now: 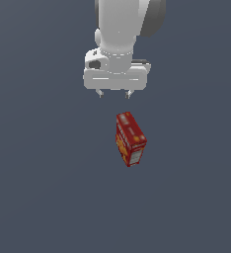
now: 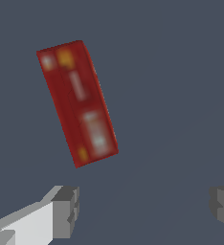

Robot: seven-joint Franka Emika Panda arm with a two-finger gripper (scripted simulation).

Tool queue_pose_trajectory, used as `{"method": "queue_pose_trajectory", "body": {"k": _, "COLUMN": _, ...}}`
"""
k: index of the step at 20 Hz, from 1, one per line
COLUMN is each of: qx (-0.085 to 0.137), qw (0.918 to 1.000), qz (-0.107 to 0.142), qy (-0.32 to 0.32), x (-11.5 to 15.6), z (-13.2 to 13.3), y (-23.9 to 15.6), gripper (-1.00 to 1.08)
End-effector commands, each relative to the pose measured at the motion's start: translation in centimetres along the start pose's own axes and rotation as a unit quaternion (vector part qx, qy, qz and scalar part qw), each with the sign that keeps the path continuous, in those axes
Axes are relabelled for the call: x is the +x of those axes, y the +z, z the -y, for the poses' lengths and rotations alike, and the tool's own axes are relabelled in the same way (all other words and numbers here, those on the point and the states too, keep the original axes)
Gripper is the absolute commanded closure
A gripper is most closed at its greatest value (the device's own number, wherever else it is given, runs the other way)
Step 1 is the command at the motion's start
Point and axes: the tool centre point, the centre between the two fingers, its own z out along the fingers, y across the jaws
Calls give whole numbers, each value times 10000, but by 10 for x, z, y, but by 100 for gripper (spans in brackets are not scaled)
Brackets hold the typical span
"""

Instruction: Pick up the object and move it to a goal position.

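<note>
Arm: the white Panda arm [image 1: 122, 29] comes in from the far side of the scene, its wrist pointing down toward the tabletop [image 1: 38, 188].
Jaws: the gripper [image 1: 114, 93] has its jaws spread wide and holds nothing; the two dark fingertips [image 1: 100, 93] stand well apart, wider than the box.
Box: the red cracker box [image 1: 130, 138] lies on the dark grey tabletop, nearer than the gripper and slightly to the exterior view's right of it, not touching it.
Box faces: orange-yellow cracker pictures show on one side face, a white label panel on the near end.
Wrist view: the box [image 2: 78, 103] sits skewed, ahead of both fingers [image 2: 66, 210], outside the gap between them.
</note>
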Motion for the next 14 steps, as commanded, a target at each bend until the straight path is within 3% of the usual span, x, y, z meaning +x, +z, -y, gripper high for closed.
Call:
{"method": "queue_pose_trajectory", "body": {"k": 1, "qx": 0, "qw": 10000, "qz": 0, "qy": 0, "x": 0, "z": 0, "y": 0, "gripper": -92}}
{"method": "queue_pose_trajectory", "body": {"k": 14, "qx": -121, "qw": 9998, "qz": -124, "qy": -91, "x": 10, "z": 7, "y": -6, "gripper": -92}}
